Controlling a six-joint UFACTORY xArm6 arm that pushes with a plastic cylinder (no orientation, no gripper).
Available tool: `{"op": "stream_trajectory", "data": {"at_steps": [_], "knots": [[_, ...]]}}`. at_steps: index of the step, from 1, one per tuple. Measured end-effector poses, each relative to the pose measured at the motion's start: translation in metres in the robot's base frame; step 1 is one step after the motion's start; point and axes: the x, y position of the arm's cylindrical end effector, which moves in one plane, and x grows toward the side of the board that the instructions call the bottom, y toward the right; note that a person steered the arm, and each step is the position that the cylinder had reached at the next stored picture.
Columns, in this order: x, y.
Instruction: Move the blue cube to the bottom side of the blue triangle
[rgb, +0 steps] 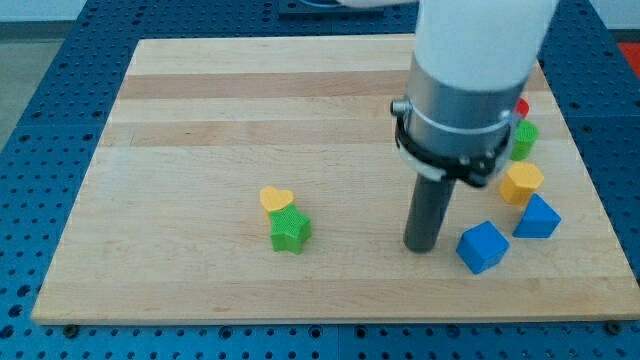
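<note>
Blue cube (482, 246) (unlabelled), right of my tip (420, 247)

One raised camera looking down across the board

A single view is covering the scene. It is looking down at a slant from above the near long edge of the wooden board (200, 110), facing toward the far edge at the view's top. It is sitting close enough that the board is nearly filling the frame, with strips of blue perforated table (40, 150) showing around it. The arm's white body (480, 45) is running out of the view's top, cropped there. No second view is sharing the scene.
</note>
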Motion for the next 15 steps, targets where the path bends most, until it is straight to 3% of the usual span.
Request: {"op": "stream_trajectory", "data": {"at_steps": [1, 3, 6, 7, 8, 11, 15], "knots": [[0.029, 0.006], [0.046, 0.048], [0.007, -0.020], [-0.011, 0.003], [-0.004, 0.003], [0.004, 0.076], [0.006, 0.094]]}}
